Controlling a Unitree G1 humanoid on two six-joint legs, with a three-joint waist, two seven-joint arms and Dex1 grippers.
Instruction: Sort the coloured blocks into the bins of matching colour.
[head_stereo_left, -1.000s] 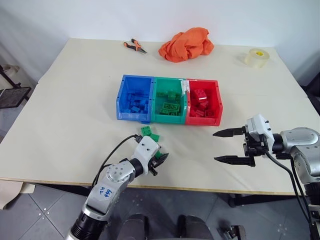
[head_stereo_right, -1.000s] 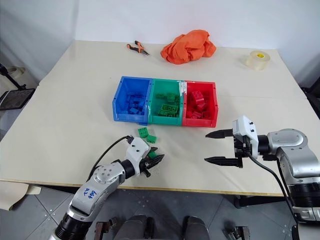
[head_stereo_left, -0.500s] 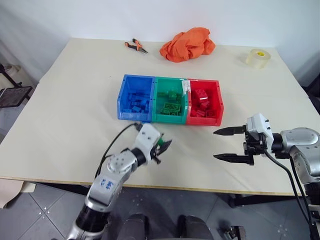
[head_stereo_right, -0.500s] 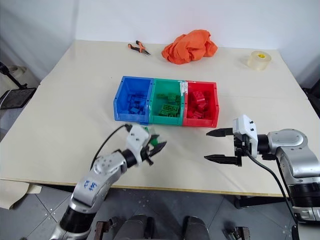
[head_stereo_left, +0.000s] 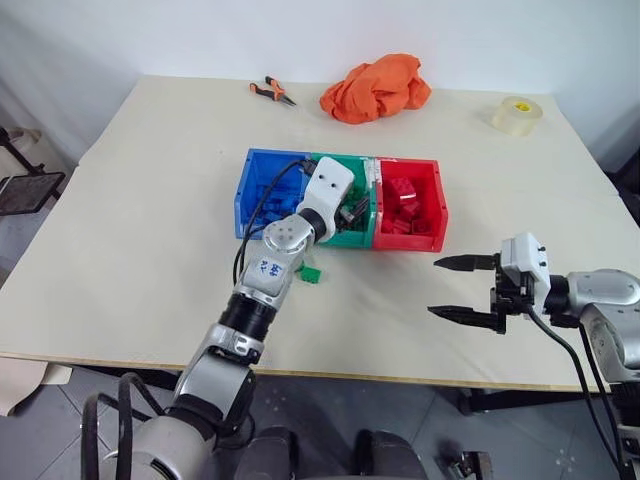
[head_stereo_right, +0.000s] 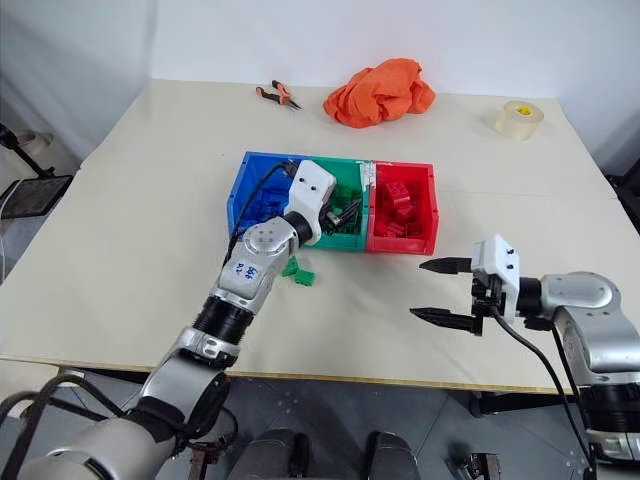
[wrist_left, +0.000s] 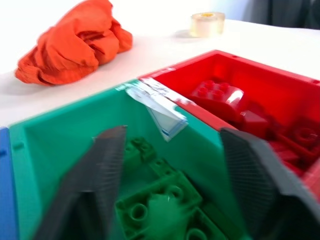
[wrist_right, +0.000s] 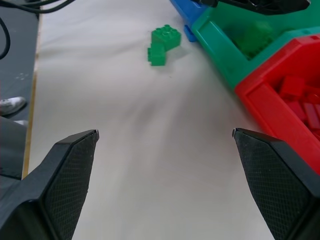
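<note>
Now your left hand (wrist_left: 170, 165) has risen from the desk (head_stereo_left: 150, 200) to the green bin (head_stereo_left: 352, 238), fingers apart; two green blocks (wrist_right: 162, 44) remain behind it. Right hand (head_stereo_left: 462, 290) waits open.

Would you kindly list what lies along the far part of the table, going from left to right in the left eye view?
Pliers → orange cloth → tape roll.
</note>
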